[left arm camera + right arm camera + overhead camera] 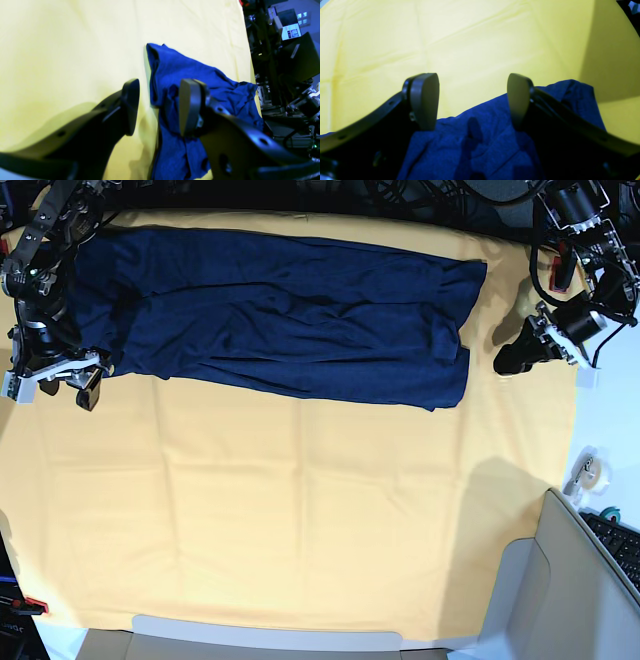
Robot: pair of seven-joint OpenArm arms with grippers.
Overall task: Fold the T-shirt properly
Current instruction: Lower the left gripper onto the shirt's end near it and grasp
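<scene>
The T-shirt [290,320] is dark navy and lies spread in a long band across the far part of the yellow table cloth [300,510], with soft wrinkles. My right gripper [72,383] stands open at the shirt's lower left corner; in its wrist view the open gripper [471,100] hovers over the T-shirt [482,142] hem with nothing gripped. My left gripper [512,358] is open just off the shirt's right edge. In the left wrist view the gripper [160,107] straddles the rumpled edge of the T-shirt [190,70], one finger [190,107] in front of the fabric.
A grey box [560,580] stands at the near right corner, with a tape roll [585,473] and a keyboard [622,542] beside it. A red clamp [30,605] sits on the near left edge. Dark equipment [287,75] lies beyond the cloth's edge.
</scene>
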